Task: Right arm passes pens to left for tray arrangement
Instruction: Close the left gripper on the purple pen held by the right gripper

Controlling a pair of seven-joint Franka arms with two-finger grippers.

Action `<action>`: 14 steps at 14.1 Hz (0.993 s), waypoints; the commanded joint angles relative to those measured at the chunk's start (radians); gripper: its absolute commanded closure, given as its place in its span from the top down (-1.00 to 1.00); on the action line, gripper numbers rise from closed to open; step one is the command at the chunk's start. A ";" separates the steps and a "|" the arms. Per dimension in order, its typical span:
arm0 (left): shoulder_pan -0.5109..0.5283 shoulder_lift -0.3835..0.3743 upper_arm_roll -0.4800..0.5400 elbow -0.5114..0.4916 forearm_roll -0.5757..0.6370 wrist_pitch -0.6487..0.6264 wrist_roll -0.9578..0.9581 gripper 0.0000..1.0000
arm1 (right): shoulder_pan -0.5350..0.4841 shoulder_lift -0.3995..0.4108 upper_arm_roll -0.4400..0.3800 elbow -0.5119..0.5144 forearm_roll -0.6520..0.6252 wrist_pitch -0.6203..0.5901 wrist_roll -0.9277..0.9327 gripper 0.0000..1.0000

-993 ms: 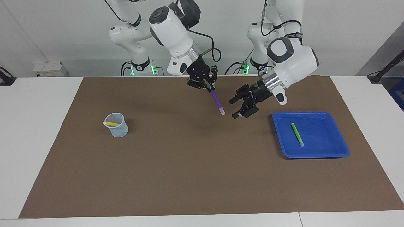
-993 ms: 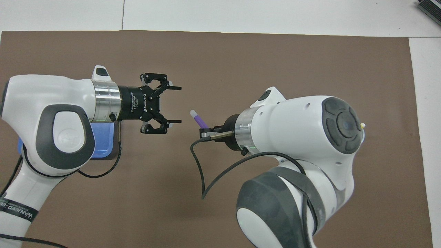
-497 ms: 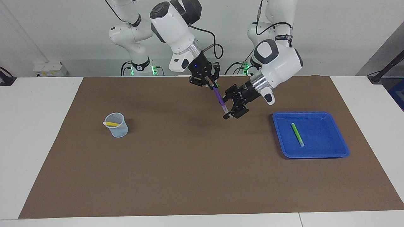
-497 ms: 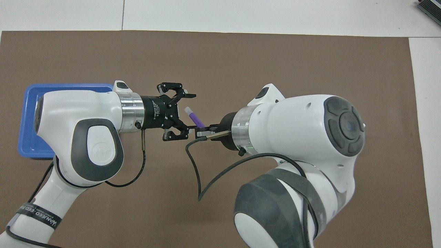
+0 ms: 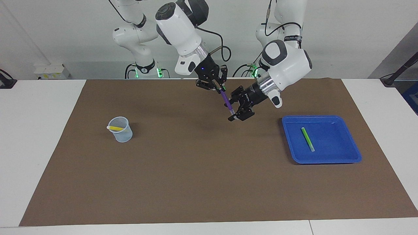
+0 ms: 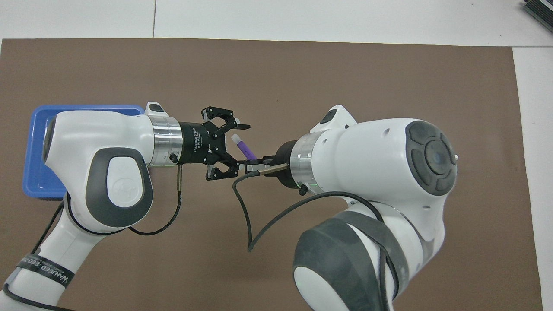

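Note:
My right gripper (image 5: pixel 214 87), with the green wrist light, is shut on the upper end of the purple pen (image 5: pixel 226 100) and holds it slanted in the air over the mat, pale tip down. The pen also shows in the overhead view (image 6: pixel 243 146). My left gripper (image 5: pixel 232 108) is open, its fingers on either side of the pen's lower end; I cannot tell if they touch it. The green pen (image 5: pixel 307 139) lies in the blue tray (image 5: pixel 333 119) toward the left arm's end. The yellow pen (image 5: pixel 115 128) rests in the mesh cup.
The small pale-blue mesh cup (image 5: pixel 121 130) stands on the brown mat (image 5: pixel 202 182) toward the right arm's end. In the overhead view the left arm covers most of the tray (image 6: pixel 36 129).
My left gripper has moved from beside the tray toward the right gripper and now straddles the purple pen's lower end. The right gripper has lifted the pen slightly.

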State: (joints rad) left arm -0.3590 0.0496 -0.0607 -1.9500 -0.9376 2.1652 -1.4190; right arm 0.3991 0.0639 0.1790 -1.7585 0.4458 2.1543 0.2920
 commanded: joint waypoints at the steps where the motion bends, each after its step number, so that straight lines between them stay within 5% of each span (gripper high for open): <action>1: 0.018 -0.008 0.007 0.026 0.037 -0.073 -0.011 0.55 | -0.008 0.008 0.007 0.013 0.027 -0.004 -0.020 -1.00; 10: 0.020 -0.016 0.010 0.025 0.039 -0.105 0.009 0.20 | -0.008 0.008 0.007 0.013 0.027 -0.004 -0.020 -1.00; 14: 0.020 -0.017 0.010 0.025 0.037 -0.107 0.009 -0.39 | -0.008 0.008 0.007 0.013 0.027 -0.002 -0.020 -1.00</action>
State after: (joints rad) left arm -0.3458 0.0487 -0.0522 -1.9225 -0.9119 2.0827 -1.4126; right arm 0.3991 0.0640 0.1791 -1.7577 0.4458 2.1542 0.2920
